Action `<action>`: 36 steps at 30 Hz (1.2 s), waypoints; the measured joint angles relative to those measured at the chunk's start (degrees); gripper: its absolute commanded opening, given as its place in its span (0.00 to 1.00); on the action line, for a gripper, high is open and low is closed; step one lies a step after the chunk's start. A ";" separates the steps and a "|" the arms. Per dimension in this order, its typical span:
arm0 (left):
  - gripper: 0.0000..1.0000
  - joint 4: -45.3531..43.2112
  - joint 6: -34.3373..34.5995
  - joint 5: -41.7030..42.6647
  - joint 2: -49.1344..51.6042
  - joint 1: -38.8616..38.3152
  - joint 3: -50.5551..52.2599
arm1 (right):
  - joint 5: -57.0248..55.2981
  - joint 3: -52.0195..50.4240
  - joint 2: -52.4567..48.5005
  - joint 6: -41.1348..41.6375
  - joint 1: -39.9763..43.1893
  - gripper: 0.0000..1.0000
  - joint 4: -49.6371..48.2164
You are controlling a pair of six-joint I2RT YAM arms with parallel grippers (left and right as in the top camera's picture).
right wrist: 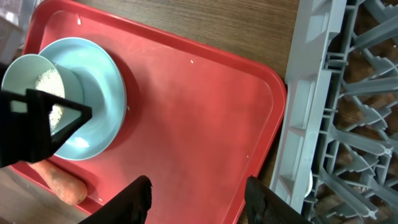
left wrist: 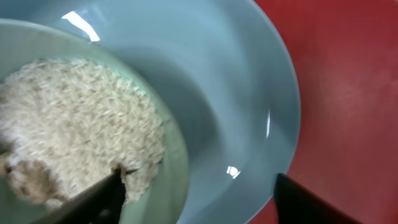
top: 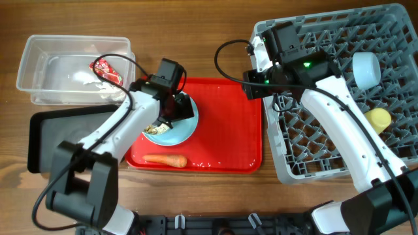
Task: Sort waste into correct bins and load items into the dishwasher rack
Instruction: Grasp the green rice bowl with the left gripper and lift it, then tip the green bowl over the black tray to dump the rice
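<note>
- One wooden tabletop [top: 196, 32] holds everything.
- The grey dishwasher rack [top: 392, 32] is the biggest thing. It sits on the right side.
- The red tray [top: 228, 130] lies in the middle, just beside the rack.
- The clear tub [top: 39, 65] is at the far left, and the black tray [top: 52, 140] lies just in front of it.
- The right end effector [right wrist: 202, 205] hangs over the red tray, close to the rack's edge. Its fingers are apart with nothing between them.
- The left end effector [left wrist: 199, 205] is down at the dishes on the red tray. Its fingers are wide apart. One finger is inside the green bowl, against the rice. The other is out past the bowl's rim.
- The light blue plate [top: 179, 134] sits on the left part of the red tray.
- The pale green bowl [right wrist: 68, 81] stands on that plate.
- The orange carrot [top: 164, 160] lies on the red tray near its front edge, just beside the plate.
- The small light blue bowl [top: 366, 68] and the yellow cup [top: 377, 119] are in the rack, a little apart.
- The red snack wrapper [top: 108, 70] and the white tissue [top: 85, 78] are in the clear tub.
- The white rice is in the green bowl.
</note>
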State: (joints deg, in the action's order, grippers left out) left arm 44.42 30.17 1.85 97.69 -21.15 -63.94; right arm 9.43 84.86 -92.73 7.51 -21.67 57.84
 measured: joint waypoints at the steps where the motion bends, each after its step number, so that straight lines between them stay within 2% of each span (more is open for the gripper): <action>1: 0.53 -1.62 0.39 0.00 1.18 -0.52 0.00 | 0.00 0.00 0.00 0.00 0.00 0.51 -0.02; 4: 0.51 -3.15 0.42 0.04 2.58 -1.01 0.04 | 0.00 0.00 0.00 0.02 0.00 0.51 -0.02; 7: 0.44 -3.19 0.42 -0.02 3.04 -1.01 0.04 | 0.00 0.00 0.00 0.02 0.00 0.51 -0.02; 13: 0.04 -3.17 0.37 -0.04 6.49 -0.98 0.07 | 0.02 0.00 0.00 0.00 0.00 0.51 0.00; 18: 0.04 -1.79 -0.07 -2.64 5.77 -1.05 -0.55 | 0.00 0.00 0.00 0.00 0.00 0.51 0.04; 22: 0.04 4.24 -0.07 -3.72 2.69 0.33 -1.49 | 0.00 0.00 0.00 0.00 0.00 0.51 0.20; 25: 0.04 8.79 -0.07 -4.11 -4.46 6.23 -1.70 | 0.00 0.00 0.00 0.00 0.00 0.51 0.26; 27: 0.04 11.30 -0.31 -3.80 -10.10 13.40 -2.01 | 0.00 0.00 0.00 0.00 0.00 0.51 0.24; 32: 0.04 11.80 -7.50 5.05 -12.22 26.84 -2.14 | 0.00 0.00 0.00 0.00 0.00 0.51 0.26; 36: 0.04 10.60 -17.25 20.31 -12.22 39.63 -1.99 | 0.00 0.00 0.00 0.00 0.00 0.51 0.48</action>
State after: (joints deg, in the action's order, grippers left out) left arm 55.02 12.93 22.15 85.47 18.48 -65.93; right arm 9.43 84.86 -92.73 7.51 -21.67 58.33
